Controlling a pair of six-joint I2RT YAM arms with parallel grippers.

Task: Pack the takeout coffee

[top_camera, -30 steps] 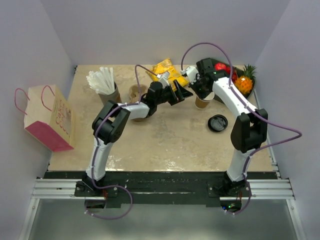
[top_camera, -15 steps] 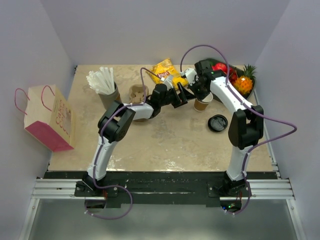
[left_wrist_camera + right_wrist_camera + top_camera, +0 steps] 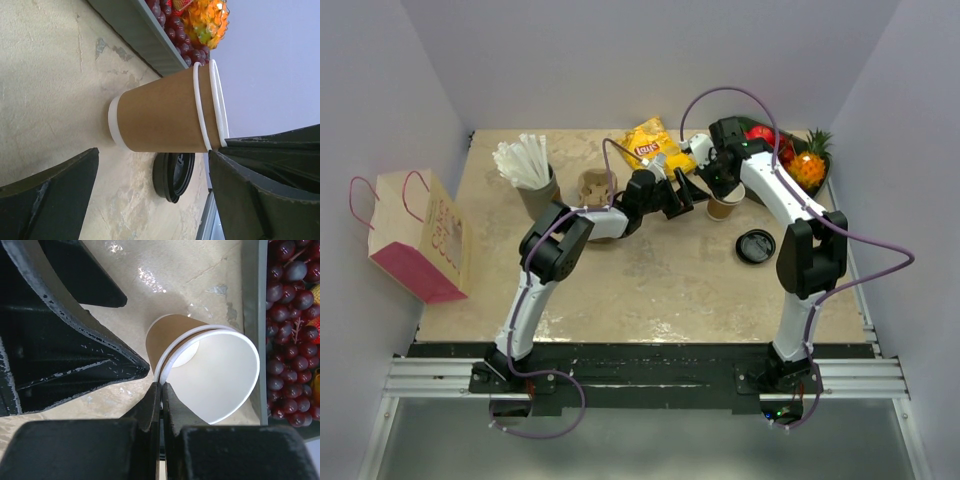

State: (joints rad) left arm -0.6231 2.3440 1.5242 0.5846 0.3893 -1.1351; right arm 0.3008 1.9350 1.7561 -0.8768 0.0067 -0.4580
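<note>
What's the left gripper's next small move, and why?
Probably ease the left gripper forward around the outer cup: its jaws are open and aligned, the cup lies ahead of them, and the right gripper is shut at the nested rims.

Two nested cups [image 3: 165, 117] (tan), one lid [image 3: 174, 176]

Top view fixed high behind the arm bases, facing down over the whole table [image 3: 620, 290], cup [image 3: 725, 206] far off, left wrist view rolled sideways, close beside the cup, lid [image 3: 173, 176] behind it, right wrist view close above the cup, facing into its mouth, cup common to all three.
</note>
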